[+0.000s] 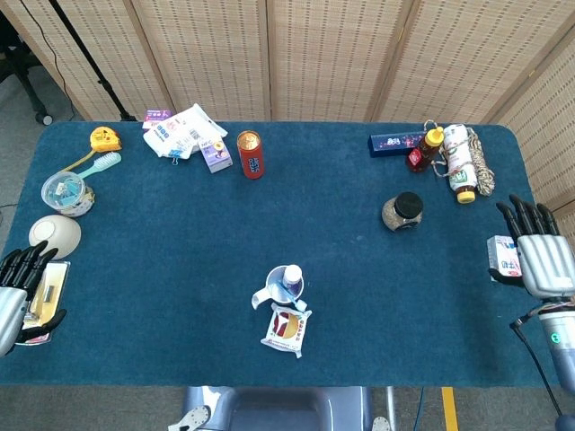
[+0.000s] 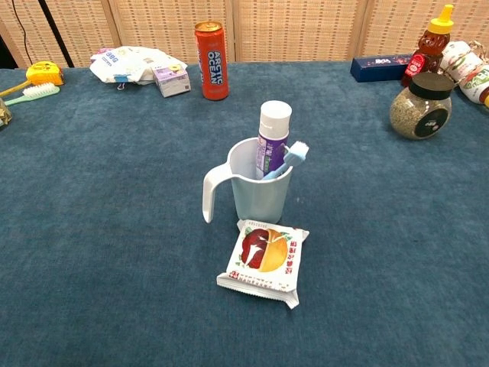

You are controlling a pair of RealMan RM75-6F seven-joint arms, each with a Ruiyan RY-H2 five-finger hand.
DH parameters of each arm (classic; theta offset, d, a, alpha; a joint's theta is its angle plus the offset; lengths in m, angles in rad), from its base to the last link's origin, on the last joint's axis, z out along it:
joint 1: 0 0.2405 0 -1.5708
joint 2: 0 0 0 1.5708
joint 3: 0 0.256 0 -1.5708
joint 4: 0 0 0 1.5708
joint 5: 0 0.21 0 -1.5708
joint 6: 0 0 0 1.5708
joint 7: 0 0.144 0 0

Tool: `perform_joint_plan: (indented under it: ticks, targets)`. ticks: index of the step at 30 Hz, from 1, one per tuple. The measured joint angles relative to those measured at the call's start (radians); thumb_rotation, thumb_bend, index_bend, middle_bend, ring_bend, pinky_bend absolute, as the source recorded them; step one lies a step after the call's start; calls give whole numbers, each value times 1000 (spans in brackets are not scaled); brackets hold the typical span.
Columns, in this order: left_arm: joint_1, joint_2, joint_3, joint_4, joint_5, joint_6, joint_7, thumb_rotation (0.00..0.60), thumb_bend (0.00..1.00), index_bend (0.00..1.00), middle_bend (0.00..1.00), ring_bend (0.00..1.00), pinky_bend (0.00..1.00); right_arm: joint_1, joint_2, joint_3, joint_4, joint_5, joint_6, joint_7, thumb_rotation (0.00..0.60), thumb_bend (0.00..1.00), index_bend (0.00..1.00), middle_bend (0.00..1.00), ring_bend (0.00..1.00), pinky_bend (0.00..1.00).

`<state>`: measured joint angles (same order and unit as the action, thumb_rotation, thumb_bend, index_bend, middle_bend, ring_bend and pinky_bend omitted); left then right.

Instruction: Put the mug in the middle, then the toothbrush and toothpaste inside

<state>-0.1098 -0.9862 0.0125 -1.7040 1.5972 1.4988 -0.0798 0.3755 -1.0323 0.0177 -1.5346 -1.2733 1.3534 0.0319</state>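
Note:
A pale blue mug (image 2: pixel 256 193) (image 1: pixel 277 288) stands upright near the table's middle, handle to the left. Inside it a purple toothpaste tube (image 2: pixel 272 138) with a white cap stands up, and a blue toothbrush (image 2: pixel 291 155) leans against the rim, head upward. My right hand (image 1: pixel 539 253) hangs open at the table's right edge, fingers spread, far from the mug. At the left edge my left hand (image 1: pixel 16 289) is open too, over a flat yellowish item. Neither hand appears in the chest view.
A snack packet (image 2: pixel 264 261) lies just in front of the mug. A red can (image 2: pixel 211 50), white pouches (image 1: pixel 184 131) and a small box sit at the back left. A dark-lidded jar (image 2: pixel 420 106), honey bottle (image 2: pixel 429 44) and blue box (image 1: pixel 396 141) stand back right. A white carton (image 1: pixel 505 259) lies beside my right hand.

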Motion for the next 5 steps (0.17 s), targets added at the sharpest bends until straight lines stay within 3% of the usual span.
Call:
perform_joint_plan:
  ticks: [5]
  targets:
    - [8, -13, -7, 11, 1, 21, 16, 600, 220, 0, 0, 0, 0, -70, -22, -35, -18, 5, 19, -17, 600, 0, 0, 0, 0, 0]
